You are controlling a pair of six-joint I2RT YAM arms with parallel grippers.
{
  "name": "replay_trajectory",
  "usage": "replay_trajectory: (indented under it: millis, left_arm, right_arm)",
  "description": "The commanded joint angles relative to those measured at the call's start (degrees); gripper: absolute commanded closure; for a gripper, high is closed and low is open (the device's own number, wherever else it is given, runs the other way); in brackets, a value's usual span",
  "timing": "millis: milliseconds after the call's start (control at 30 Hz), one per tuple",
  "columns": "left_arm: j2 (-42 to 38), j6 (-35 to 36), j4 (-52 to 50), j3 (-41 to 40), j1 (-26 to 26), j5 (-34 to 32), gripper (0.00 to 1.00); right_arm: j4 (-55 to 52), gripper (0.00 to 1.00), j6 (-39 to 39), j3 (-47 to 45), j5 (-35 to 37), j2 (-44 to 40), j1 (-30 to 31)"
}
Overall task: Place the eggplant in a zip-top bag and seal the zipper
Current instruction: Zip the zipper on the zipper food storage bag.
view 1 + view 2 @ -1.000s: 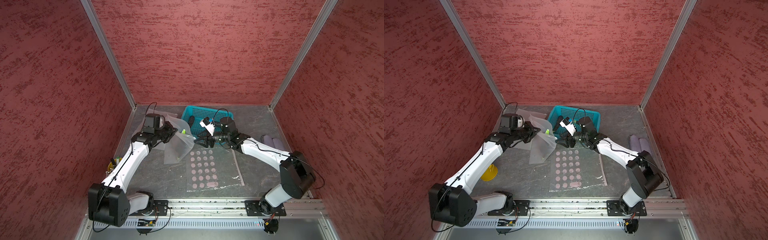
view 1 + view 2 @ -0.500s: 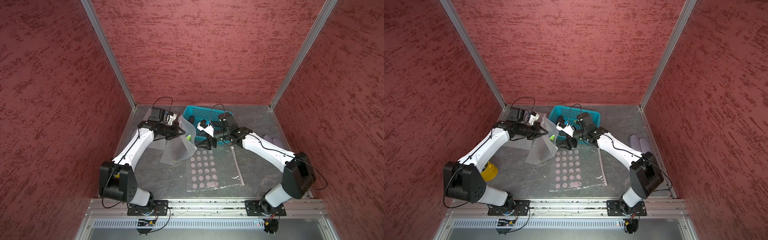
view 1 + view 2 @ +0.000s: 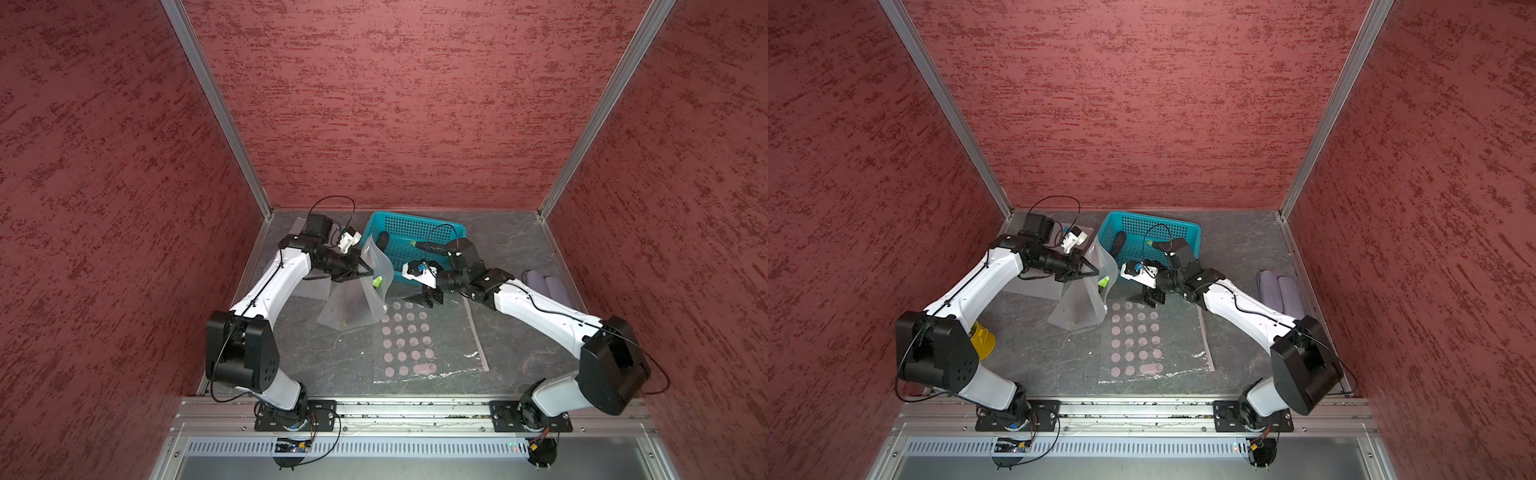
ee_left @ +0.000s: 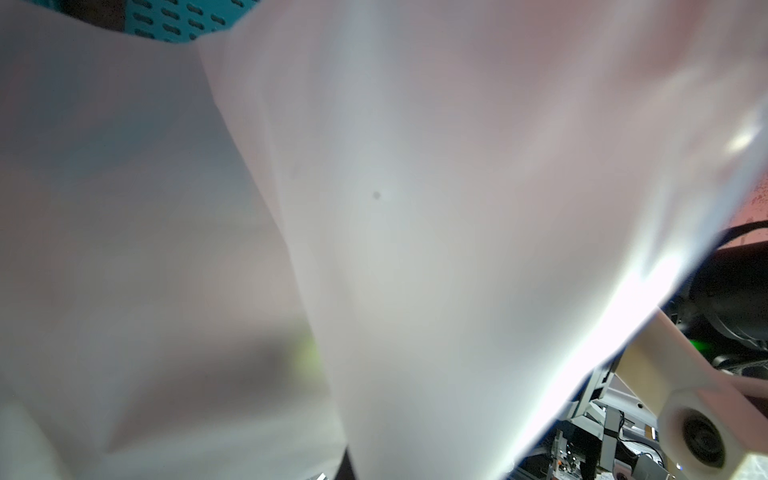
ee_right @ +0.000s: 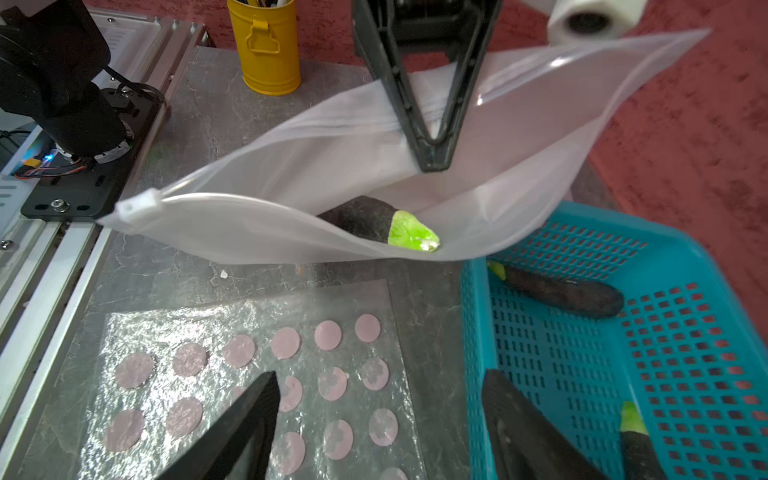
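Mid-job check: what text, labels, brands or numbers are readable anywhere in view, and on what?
None readable.
The zip-top bag, blue basket, yellow tin and clear sheet with pink dots show no print.
In the left wrist view, the background clutter is too blurred to read.

Your right end effector (image 3: 424, 299) has free room over the dotted sheet (image 5: 208, 324), up to the bag (image 5: 291, 174) mouth. The basket (image 5: 473, 316) wall hems one side. The eggplant (image 5: 365, 218) and the left end effector (image 5: 432, 160), clamped on the rim, occupy the mouth.
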Motion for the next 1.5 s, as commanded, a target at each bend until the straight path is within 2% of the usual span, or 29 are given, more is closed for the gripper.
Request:
replay_trajectory:
  millis: [0,133,467,733,800,1000,1033,1100,1133,1167,1300,1400,1467]
  left_arm:
    - [1.04,1.55,-1.22,1.31,-0.3,0.3,1.0]
    - [1.49,0.9,-1.34,1.22,-0.68,-0.12,1.0]
    - [2.87,0.94,-2.82,2.69,-1.22,-0.11,1.0]
    - [3.97,1.19,-4.08,4.51,-0.98,-0.26,1.0]
    - [4.09,1.21,-4.24,4.88,-1.06,-0.25,1.0]
    - [3.92,0.06,-3.85,6.16,-0.94,-0.9,1.0]
    - [3.93,0.06,-3.78,6.46,-0.98,-0.9,1.0]
    - [3.81,0.11,-3.98,6.7,-0.91,-1.11,0.99]
    - [3.78,0.02,-3.88,6.72,-0.76,-1.31,0.96]
    - [3.42,-0.11,-3.68,6.69,-0.59,-1.71,0.87]
    - [1.46,-1.02,-2.0,6.12,0.69,-4.24,0.47]
    - [-1.77,-2.44,1.25,4.82,2.88,-5.42,0.31]
    - [-4.44,-3.48,4.01,3.43,4.37,-5.47,0.24]
  right_arm:
    - [9.13,0.24,-3.41,0.04,2.72,-2.1,0.83]
    - [8.03,0.25,-5.85,1.74,1.83,-0.46,2.33]
    - [-0.92,0.32,-11.01,8.74,8.06,6.82,6.98]
    - [1.72,0.52,-8.75,8.13,6.91,7.96,8.17]
    - [1.05,0.67,-8.65,8.58,6.42,8.42,8.33]
    - [-0.64,0.97,-8.38,9.88,4.22,10.22,8.29]
    - [-0.89,1.0,-8.13,10.22,3.86,10.53,8.33]
    - [-0.92,1.0,-7.09,10.74,3.5,10.82,8.3]
    - [-0.78,1.0,-6.64,10.8,3.24,10.75,8.32]
    - [-0.27,1.0,-5.87,10.86,3.1,10.61,8.35]
    - [1.01,1.0,-2.54,11.17,2.44,10.18,8.28]
    - [-0.64,1.0,0.43,13.21,2.13,10.81,8.26]
    - [-3.61,1.0,3.04,16.12,2.62,12.02,8.27]
